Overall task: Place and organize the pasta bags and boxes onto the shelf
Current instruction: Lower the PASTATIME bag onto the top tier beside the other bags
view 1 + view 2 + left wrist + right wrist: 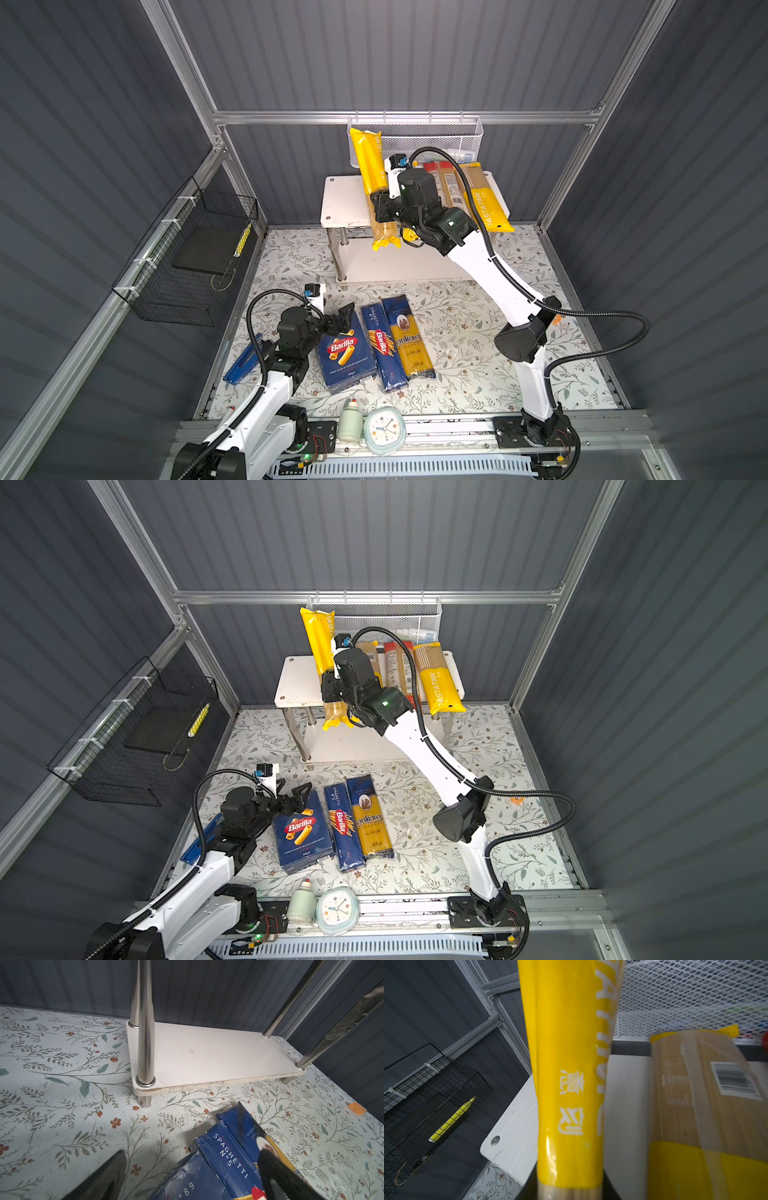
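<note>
Right claw (379, 207): in both top views pinching the yellow spaghetti bag (368, 166) below its middle; bag tilted, over the 9 o'clock half of the shelf (340, 199) top board.
Top board: PASTATIME bag (488, 199) flat at the 3 o'clock edge, red bag (446, 183) just beside it toward 9 o'clock.
Worktop (478, 332): at 6 o'clock from the shelf, rigatoni box (345, 353), spaghetti box (380, 345) and ankara bag (409, 340) side by side.
Left claw (338, 319): spread, over the rigatoni box's 12 o'clock end.
Left wrist view: fingers (99, 1180) wide apart, holding nothing; rigatoni and spaghetti box ends between them; lower board (207, 1057) beyond, on chrome legs (145, 1022).
Right wrist view: yellow spaghetti bag (566, 1084) running out from the grip across the top board (512, 1126); second yellow bag (695, 1105) flat beside it, barcode up; white mesh basket (695, 1001) behind.
</note>
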Tool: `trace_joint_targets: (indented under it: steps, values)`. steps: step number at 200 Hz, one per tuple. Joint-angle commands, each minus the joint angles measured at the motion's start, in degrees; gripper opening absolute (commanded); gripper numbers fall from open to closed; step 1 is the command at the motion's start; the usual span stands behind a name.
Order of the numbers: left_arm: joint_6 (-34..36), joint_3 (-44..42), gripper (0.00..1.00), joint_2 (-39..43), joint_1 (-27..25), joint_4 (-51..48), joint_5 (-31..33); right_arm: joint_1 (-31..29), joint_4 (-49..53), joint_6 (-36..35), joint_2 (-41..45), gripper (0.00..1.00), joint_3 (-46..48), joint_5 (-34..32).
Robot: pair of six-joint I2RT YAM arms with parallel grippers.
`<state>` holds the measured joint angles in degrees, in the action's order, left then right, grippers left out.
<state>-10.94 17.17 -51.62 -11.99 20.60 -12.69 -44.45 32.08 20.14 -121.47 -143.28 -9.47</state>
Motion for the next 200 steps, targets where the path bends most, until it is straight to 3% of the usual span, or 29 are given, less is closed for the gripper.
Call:
trace_joint_targets:
  steps: [1,59,200]
  values:
    - [1.08,-0.12,0.99,0.81,-0.34,0.87,-0.75,1.18,-8.15,-0.38,-0.21,0.09,-3.14,-3.15]
    - [1.52,-0.54,0.99,0.68,-0.32,1.26,0.05,1.80,-9.48,-0.33,-1.17,0.10,-3.32,-5.00]
    - [1.27,-0.48,0.99,0.88,-0.32,1.34,-0.59,2.87,-9.44,2.53,-3.77,0.24,-3.23,-4.31]
